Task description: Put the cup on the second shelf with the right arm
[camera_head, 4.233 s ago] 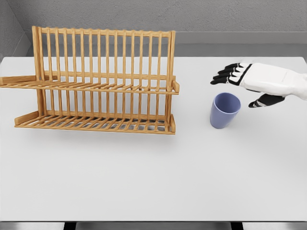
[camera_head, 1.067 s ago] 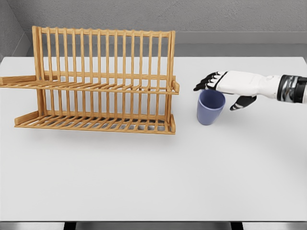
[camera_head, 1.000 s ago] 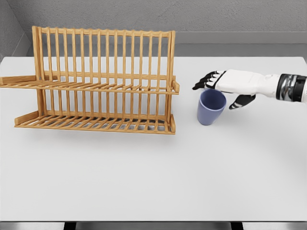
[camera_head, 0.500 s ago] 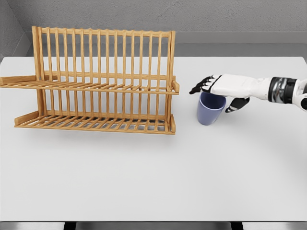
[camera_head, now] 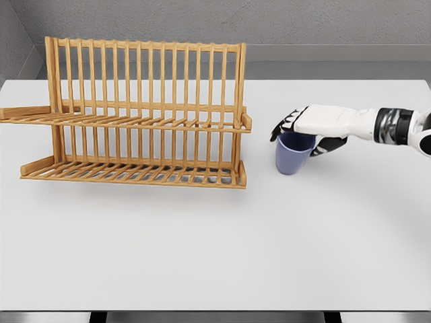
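A blue-purple cup (camera_head: 290,160) stands upright on the white table (camera_head: 215,249), just right of the wooden dish rack (camera_head: 141,111). My right hand (camera_head: 300,138) lies over the cup's mouth, its arm coming in from the right edge. The dark fingers (camera_head: 279,128) curl down over the cup's left rim and the thumb (camera_head: 324,147) presses its right side, so the hand is shut on the cup. The rack's upper shelf (camera_head: 135,122) and lower shelf (camera_head: 135,174) both hold nothing. The left arm is out of view.
The rack's right end post (camera_head: 240,101) stands a short gap left of the cup. A grey wall (camera_head: 269,23) runs behind the table's back edge.
Over the last seconds the hand slid left onto the cup and nudged it toward the rack. In the last half second the spread fingers curled down around the rim.
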Controlling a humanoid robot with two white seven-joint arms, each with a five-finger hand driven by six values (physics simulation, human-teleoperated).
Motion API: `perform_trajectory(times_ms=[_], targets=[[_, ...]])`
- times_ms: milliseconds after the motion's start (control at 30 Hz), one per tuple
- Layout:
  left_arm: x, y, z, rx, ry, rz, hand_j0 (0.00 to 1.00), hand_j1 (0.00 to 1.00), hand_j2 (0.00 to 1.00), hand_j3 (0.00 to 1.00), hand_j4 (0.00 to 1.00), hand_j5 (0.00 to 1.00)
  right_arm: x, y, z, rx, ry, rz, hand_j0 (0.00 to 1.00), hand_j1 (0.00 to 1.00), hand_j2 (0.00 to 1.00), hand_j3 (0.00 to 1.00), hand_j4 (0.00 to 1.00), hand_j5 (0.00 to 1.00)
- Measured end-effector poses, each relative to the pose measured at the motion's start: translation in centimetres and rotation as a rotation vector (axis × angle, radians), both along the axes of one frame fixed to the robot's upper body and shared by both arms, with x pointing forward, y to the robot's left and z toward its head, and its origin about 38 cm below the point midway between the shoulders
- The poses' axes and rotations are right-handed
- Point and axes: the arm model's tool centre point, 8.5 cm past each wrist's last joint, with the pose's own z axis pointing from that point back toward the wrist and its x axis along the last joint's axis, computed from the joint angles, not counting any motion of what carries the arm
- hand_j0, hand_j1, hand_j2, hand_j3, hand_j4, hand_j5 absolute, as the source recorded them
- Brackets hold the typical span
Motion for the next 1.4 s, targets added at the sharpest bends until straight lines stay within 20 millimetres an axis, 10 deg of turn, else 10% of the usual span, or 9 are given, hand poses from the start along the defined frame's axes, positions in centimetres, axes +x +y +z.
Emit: perform_trajectory(times_ms=[1400], targets=[[0.0, 0.0, 0.0, 0.000, 0.000, 0.000, 1.00, 1.00, 1.00, 1.00, 1.00, 1.00, 1.4, -1.4, 9.0, 0.067, -0.211, -0.033, 0.72, 0.72, 0.72, 0.72, 0.72, 0.72]])
